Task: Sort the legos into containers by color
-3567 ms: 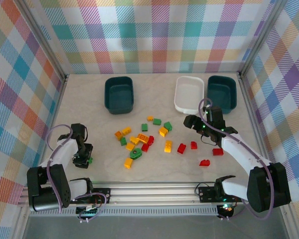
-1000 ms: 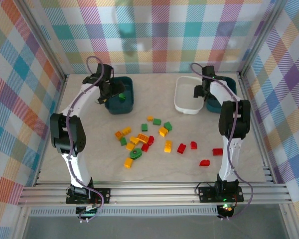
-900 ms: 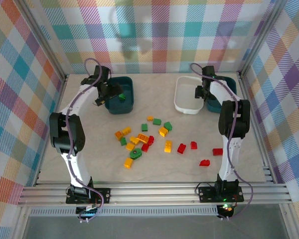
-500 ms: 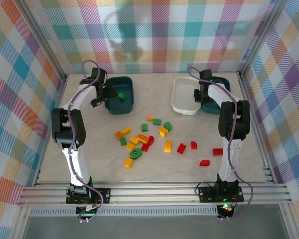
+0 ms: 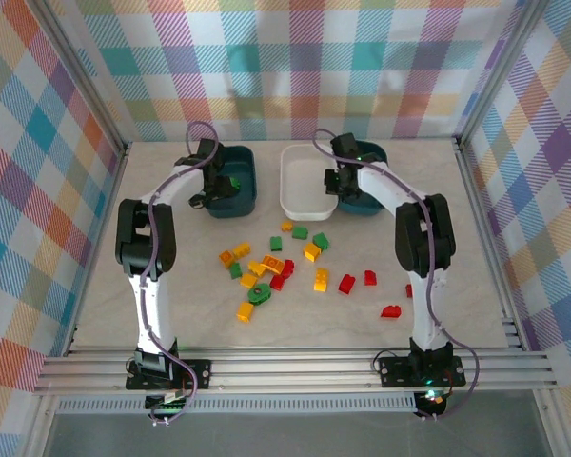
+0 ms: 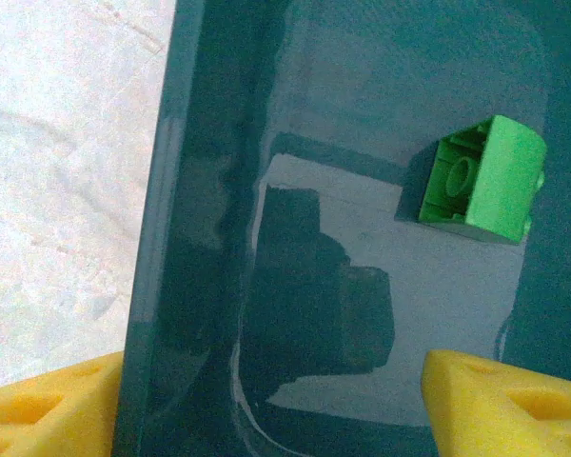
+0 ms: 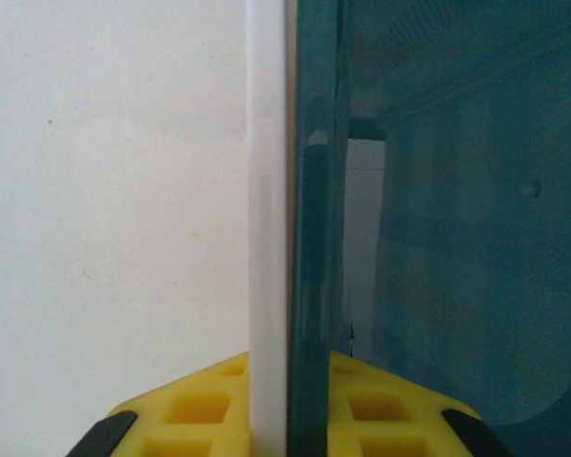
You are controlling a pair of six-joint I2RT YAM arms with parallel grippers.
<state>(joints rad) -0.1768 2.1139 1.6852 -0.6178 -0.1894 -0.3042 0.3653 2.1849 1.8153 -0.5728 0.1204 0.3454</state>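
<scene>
A jerky pull by the right jaws, clenched on the touching walls of the white tub (image 5: 305,186) and neighbouring teal tub (image 7: 438,238), could tip both; the left jaws gape empty.

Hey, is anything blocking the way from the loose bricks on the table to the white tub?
Nothing visible does. Bare table lies between the loose bricks and the white tub's near rim; the right gripper clamps its right wall.
</scene>
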